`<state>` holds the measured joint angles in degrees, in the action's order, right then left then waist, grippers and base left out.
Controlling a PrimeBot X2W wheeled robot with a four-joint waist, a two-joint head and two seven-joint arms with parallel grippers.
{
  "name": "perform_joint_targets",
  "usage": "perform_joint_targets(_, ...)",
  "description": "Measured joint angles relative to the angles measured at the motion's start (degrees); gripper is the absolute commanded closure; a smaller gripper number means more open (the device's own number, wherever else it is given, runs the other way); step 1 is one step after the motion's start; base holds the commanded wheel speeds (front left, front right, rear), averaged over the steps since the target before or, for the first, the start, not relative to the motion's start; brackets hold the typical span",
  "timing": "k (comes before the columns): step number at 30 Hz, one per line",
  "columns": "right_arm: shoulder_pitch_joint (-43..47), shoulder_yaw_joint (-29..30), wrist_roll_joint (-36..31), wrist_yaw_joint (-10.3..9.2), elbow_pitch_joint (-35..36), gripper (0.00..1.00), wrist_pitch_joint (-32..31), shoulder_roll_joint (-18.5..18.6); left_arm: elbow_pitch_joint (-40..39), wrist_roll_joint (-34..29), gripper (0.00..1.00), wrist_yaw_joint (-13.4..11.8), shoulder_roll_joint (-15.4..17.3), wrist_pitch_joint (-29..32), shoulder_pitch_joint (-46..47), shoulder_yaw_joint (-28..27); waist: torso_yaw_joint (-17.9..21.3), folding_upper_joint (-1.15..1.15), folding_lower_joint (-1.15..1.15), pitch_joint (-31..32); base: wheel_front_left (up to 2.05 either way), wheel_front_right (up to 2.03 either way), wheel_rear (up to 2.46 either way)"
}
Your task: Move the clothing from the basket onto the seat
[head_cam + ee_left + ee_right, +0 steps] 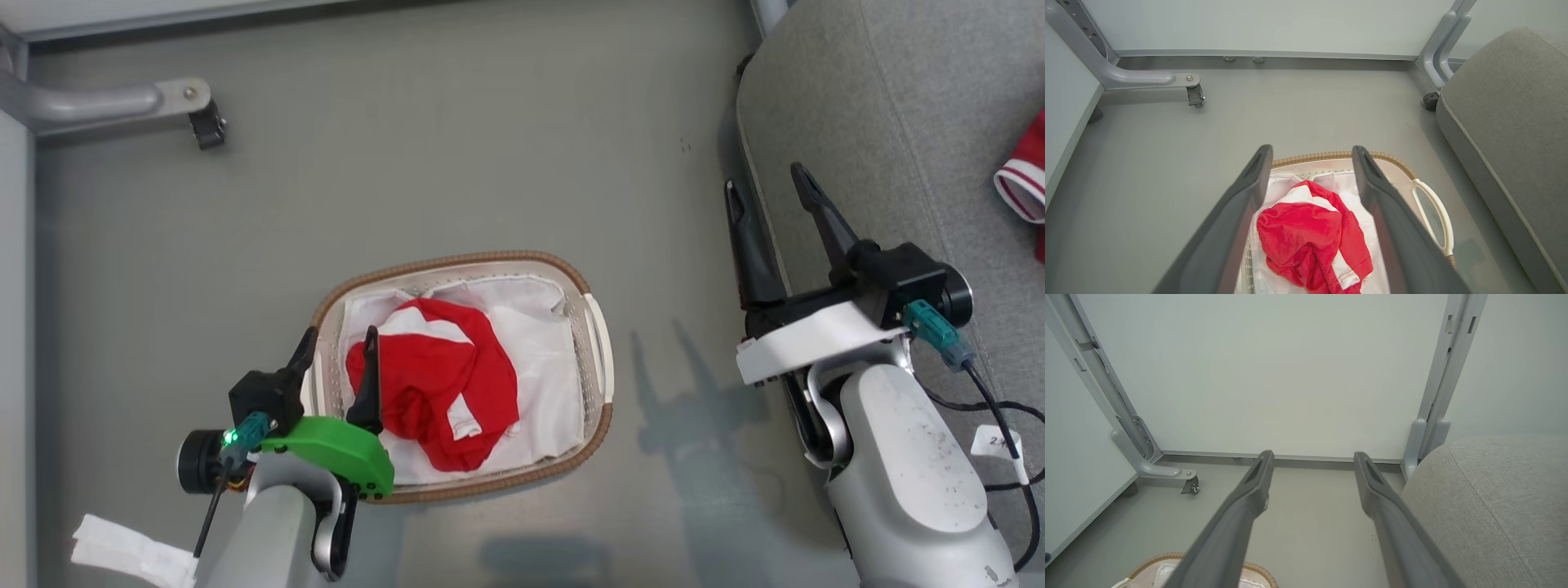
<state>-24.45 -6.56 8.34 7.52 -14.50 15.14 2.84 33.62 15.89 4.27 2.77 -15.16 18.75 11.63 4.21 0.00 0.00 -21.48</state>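
Note:
A crumpled red jersey with white trim (441, 384) (1306, 241) lies in the white basket (600, 343) (1429, 204) on its white liner. My left gripper (341, 341) (1310, 153) is open, poised over the basket's left rim with nothing between its fingers. My right gripper (766, 188) (1310, 457) is open and empty, high over the left edge of the grey seat (898, 122) (1515, 122) (1494, 506). Another red garment with white trim (1024, 184) lies on the seat at the right edge of the head view.
The basket stands on a grey floor (449, 147). A grey frame leg with a caster (204, 122) (1194, 94) (1190, 484) is at the far left. A second frame post (1439, 53) (1437, 396) rises beside the seat. A white wall panel (1290, 375) closes the far side.

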Motion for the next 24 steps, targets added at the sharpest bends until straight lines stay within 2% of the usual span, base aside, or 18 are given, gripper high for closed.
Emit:
perform_joint_targets(11, -5.83, -2.11, 2.3, 0.0, 4.21, 0.0, 0.0, 0.03, 14.41, -3.0, 0.0, 0.25, -0.05, -0.01, 13.34, 2.69, 3.07, 0.0, 0.0, -11.59, 0.0, 0.0, 0.0)
perform_joint_targets(19, -8.36, -2.49, 3.32, 0.0, 5.81, 0.0, 0.0, 0.03, 29.74, -5.46, 0.0, -0.76, -0.01, 0.43, 23.77, 4.87, 5.24, 0.0, 0.01, -19.18, 0.0, 0.0, 0.0)
perform_joint_targets(24, -8.95, -2.98, 3.92, 0.0, 6.2, 0.0, 0.0, 0.03, 36.07, -6.39, 0.0, -1.29, 0.41, 1.04, 27.41, 6.21, 6.49, 0.0, 0.01, -22.88, 0.0, 0.0, 0.0)
